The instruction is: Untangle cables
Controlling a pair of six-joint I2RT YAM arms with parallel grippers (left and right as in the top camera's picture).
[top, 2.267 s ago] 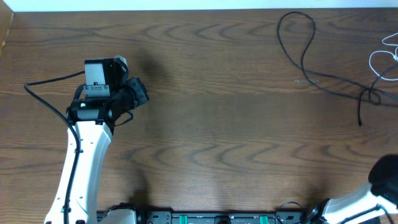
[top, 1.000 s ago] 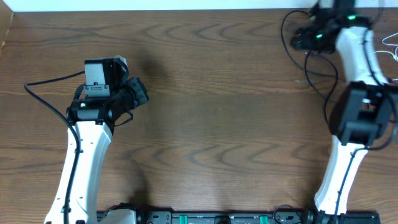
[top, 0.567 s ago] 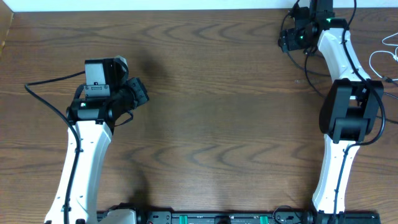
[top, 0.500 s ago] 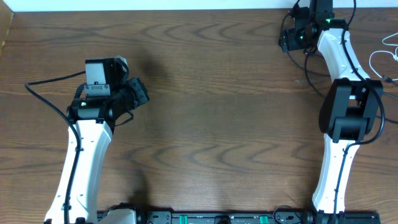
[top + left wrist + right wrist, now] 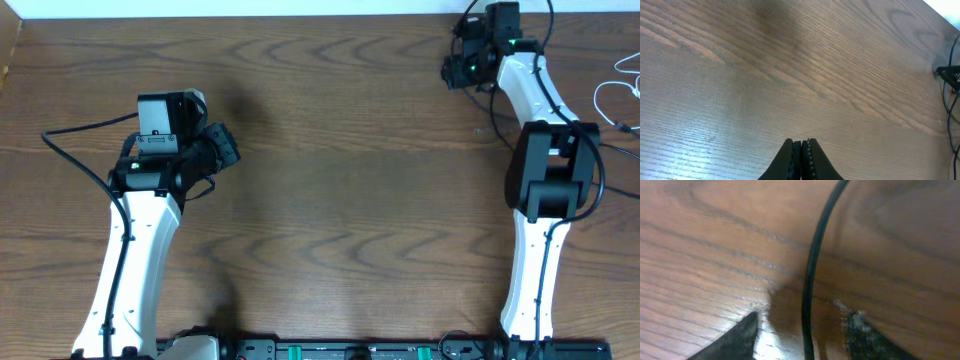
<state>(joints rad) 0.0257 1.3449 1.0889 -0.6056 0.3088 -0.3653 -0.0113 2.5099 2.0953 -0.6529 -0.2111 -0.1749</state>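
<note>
Right gripper (image 5: 804,314) spread astride the black cable (image 5: 815,255)
Close off-centre and you could shove the cable aside, missing it

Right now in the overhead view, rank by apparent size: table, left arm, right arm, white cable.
1. table, fills nearly the whole frame
2. right arm, stretched out across most of the frame height
3. left arm, close behind, nearly a tie
4. white cable, smallest, cut off by the frame edge
</note>
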